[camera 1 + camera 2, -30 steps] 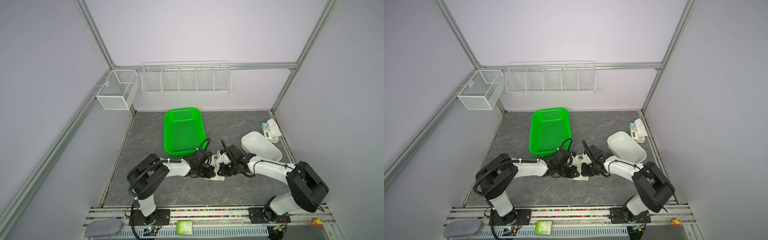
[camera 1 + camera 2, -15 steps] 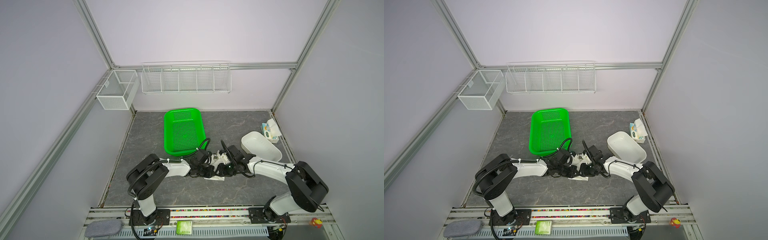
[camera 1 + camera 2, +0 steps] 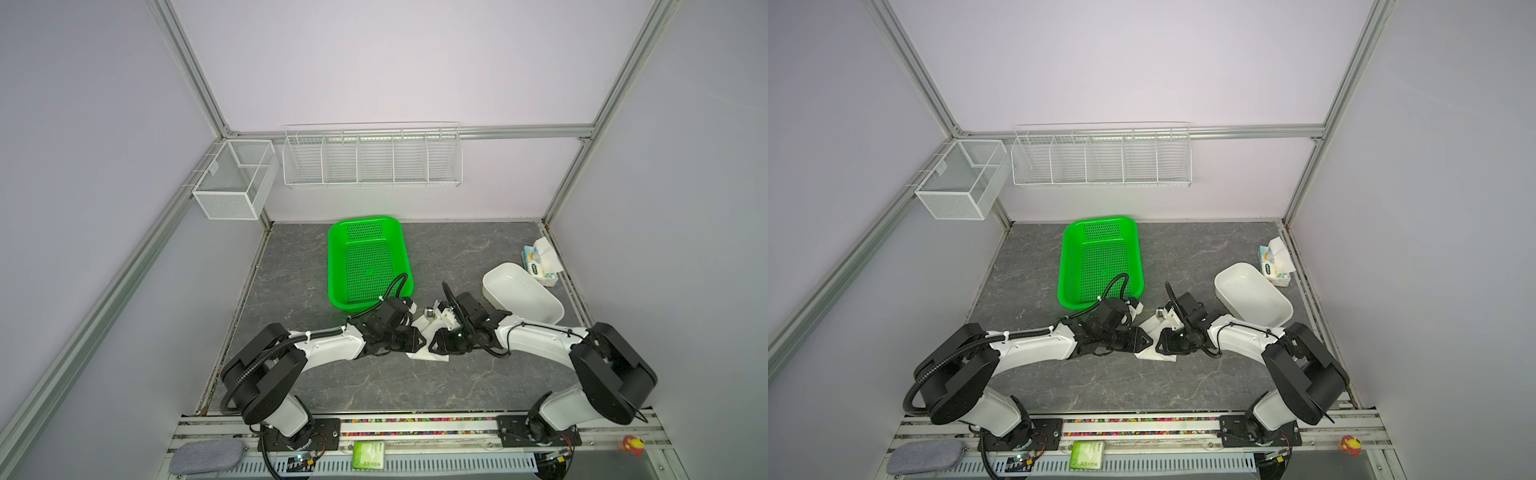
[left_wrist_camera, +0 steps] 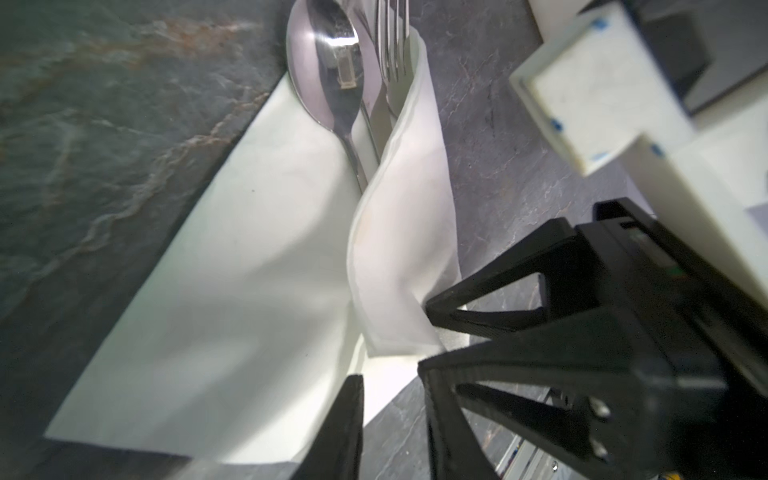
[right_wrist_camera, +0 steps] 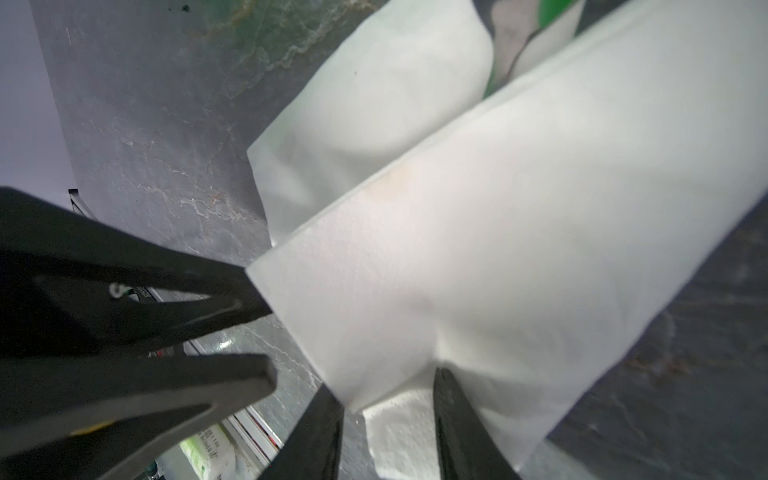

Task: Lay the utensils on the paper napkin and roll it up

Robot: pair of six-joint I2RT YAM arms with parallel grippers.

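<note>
The white paper napkin point(image 4: 232, 291) lies on the grey table with one flap point(image 4: 399, 257) folded over the utensils' handles. A spoon point(image 4: 328, 70) and a fork point(image 4: 390, 41) stick out past its end; I cannot make out a knife. In both top views the two grippers meet tip to tip over the napkin point(image 3: 429, 356) at the table's front middle. My left gripper point(image 4: 395, 424) point(image 3: 420, 341) is open at the napkin's near edge. My right gripper point(image 5: 390, 428) point(image 3: 433, 343) is open too, with the flap's corner point(image 5: 357, 399) lying loose between its fingers.
A green basket point(image 3: 368, 262) stands just behind the left gripper. A white tub point(image 3: 521, 293) and a tissue pack point(image 3: 540, 262) sit at the right. A wire rack point(image 3: 372, 156) and a mesh box point(image 3: 235, 178) hang on the walls.
Both grippers have gone from shut to open at the napkin, the right before the left. The right arm has barely shifted; the left has drawn back left and risen a little.
</note>
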